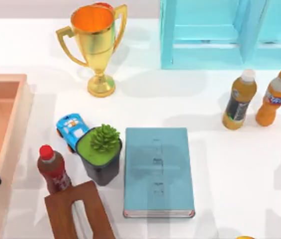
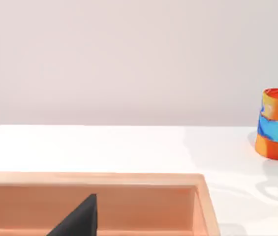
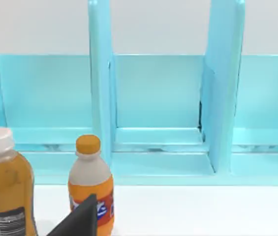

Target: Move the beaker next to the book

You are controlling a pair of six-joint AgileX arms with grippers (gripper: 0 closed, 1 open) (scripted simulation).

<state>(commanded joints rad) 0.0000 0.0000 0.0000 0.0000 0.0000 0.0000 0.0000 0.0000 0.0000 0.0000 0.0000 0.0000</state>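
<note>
The left claw (image 2: 79, 221) hangs over a wooden tray (image 2: 129, 179) whose visible floor is bare. The right claw (image 3: 79, 221) faces a turquoise shelf (image 3: 158, 147) with bare compartments, and two orange drink bottles (image 3: 90, 191) stand just before it. Wide or narrow cannot be told for either claw. The book (image 1: 157, 172) lies flat between them, mid-bench. Where the beaker stands cannot be told, so finding it comes first. A potted plant (image 1: 102, 154) crowds the book's left edge. The bare bench on its right looks the better spot — set the beaker there upright, close, off the cover.
</note>
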